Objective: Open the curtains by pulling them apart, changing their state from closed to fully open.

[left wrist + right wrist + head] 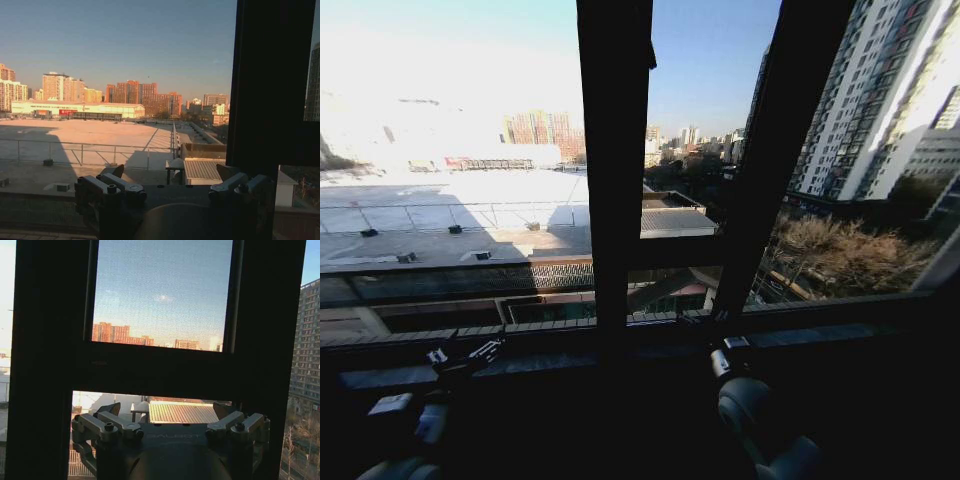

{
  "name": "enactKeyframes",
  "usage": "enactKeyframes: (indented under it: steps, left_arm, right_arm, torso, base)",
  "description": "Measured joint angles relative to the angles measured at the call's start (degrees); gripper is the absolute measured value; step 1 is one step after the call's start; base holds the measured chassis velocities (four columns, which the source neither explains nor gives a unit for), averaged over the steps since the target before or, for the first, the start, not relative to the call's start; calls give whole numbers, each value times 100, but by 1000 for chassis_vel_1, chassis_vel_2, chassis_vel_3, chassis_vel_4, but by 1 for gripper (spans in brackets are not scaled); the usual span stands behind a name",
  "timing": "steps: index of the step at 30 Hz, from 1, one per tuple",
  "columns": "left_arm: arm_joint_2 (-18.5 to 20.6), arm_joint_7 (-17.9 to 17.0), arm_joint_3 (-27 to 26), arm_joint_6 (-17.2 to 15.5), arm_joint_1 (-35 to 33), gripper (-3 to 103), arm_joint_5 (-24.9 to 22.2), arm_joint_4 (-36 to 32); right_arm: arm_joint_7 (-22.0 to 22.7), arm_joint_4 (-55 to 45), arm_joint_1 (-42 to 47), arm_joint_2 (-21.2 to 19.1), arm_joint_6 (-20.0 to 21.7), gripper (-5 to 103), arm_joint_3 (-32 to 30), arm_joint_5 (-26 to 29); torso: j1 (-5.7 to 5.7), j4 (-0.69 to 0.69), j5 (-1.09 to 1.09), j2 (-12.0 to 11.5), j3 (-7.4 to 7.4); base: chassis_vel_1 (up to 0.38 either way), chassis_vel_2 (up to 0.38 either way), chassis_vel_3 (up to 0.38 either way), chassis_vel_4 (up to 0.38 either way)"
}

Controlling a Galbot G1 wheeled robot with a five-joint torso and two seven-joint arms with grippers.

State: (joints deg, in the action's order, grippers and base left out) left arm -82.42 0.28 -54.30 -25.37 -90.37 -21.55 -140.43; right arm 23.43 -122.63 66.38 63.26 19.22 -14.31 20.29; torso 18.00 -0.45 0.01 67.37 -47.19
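Both curtains are judged to lie drawn off to the outer sides, well away from the central frame bar [613, 180]. The window glass [450, 150] stands uncovered on either side of that bar, with no fabric between it and the grippers. Their exact position and the run of their pleats cannot be told.

The left gripper [470, 355] sits low, left of the central frame bar, just short of the window sill [820, 335]. Its fingers [116, 171] are spread wide and hold nothing. The right gripper [725, 350] sits low, right of the bar at about the same height. Its fingers [111, 409] are also spread wide and hold nothing.

Judgement: each arm is nearer its own side, and any remaining pull runs outward from the bar.
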Motion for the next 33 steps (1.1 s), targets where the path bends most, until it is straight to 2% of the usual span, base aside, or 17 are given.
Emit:
enactKeyframes:
  steps: [6, 10, 26, 28, 33]
  left_arm:
    - [-18, 16, -107, 3, -5, 100, -24, 31]
    - [-19, 22, -136, 4, -5, 100, -30, 64]
    - [-23, 53, -145, 35, 21, 100, -33, 124]
    - [-30, 120, -156, 42, 22, 100, -34, 143]
    - [-40, 202, -190, 51, 19, 100, -33, 149]
  right_arm:
    - [6, -49, 28, -7, 0, 100, 0, -7]
    - [23, -57, 53, -8, 0, 100, -5, -7]
    - [45, 1, 17, 20, 0, 100, -1, -8]
    - [45, 5, 17, 24, -2, 100, 0, -8]
    - [45, 5, 12, 7, -6, 100, -4, -9]
  torso:
    - [0, 0, 5, 0, 1]
    - [0, 2, -4, 0, 0]
    - [-2, -1, 3, 2, 1]
    - [-2, 1, -2, 1, 1]
    - [-2, 2, 0, 1, 1]
  base:
    - [-168, -379, 155, 381]
    - [-82, -398, 71, 395]
    - [-53, -380, 45, 384]
    - [-69, -412, 88, 413]
    - [-39, -353, 48, 333]
